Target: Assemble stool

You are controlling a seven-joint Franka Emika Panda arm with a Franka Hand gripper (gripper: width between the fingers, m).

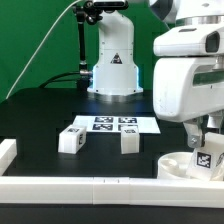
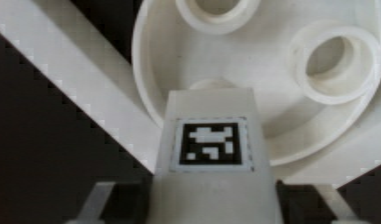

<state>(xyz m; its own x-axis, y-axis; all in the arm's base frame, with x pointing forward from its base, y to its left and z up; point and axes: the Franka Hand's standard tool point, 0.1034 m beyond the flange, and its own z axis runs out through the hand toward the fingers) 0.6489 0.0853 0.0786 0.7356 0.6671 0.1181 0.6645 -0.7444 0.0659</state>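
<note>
The wrist view's edges crop the seat [image 2: 201, 62], and the leg [image 2: 212, 150] hides part of it.

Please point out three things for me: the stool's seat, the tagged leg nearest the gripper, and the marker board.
seat [image 2: 240, 58]: wrist view, on the flat face between its two holes.
leg [image 2: 208, 142]: wrist view, on its black-and-white tag.
marker board [image 1: 112, 125]: exterior view, at the board's middle.

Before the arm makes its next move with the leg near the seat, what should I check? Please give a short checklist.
1. Leg held in the gripper: ok, it sits between the fingers.
2. Tag on the held leg readable: ok.
3. Holes in the seat free: ok, the two in view are empty.
4. Leg lined up with a hole: cannot tell.
5. Loose legs apart from the arm: ok.
</note>
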